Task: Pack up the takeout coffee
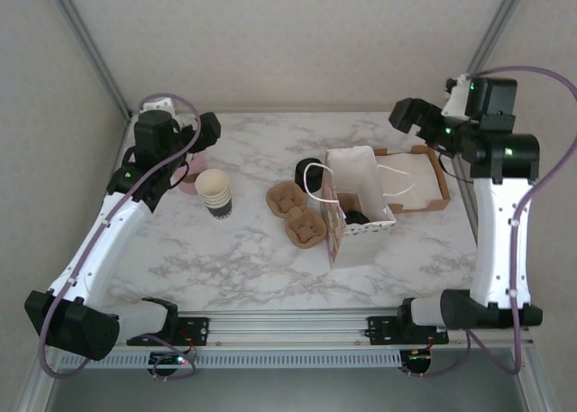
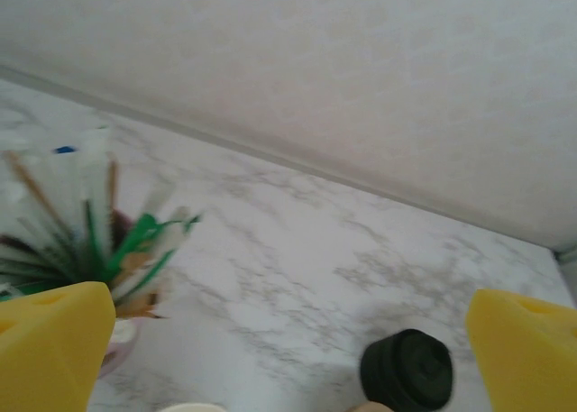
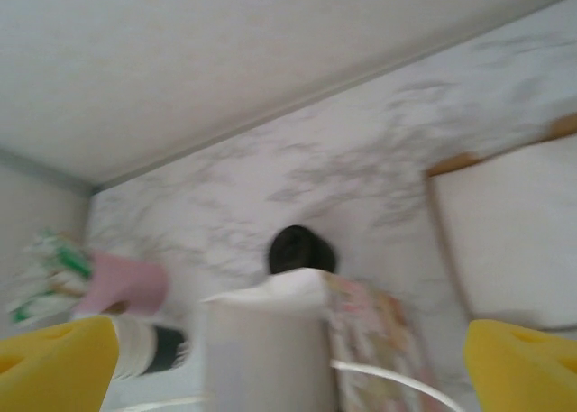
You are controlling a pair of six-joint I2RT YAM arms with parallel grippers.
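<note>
Overhead, bag maybe holds takeout coffee; L gripper, R gripper agape, empty.

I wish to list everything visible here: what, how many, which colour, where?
paper bag: one, white, patterned side, centre-right
dark round thing: one, inside bag, perhaps the coffee's lid
tray: one, brown rim, right of bag
black cylinder: one, behind bag's left
pulp cup carrier: brown, count unclear, left of bag
paper cup stack: one, cream, dark band, left
pink holder: one, with sticks, far left
left gripper: open, yellow fingers
right gripper: open, yellow fingers
</note>
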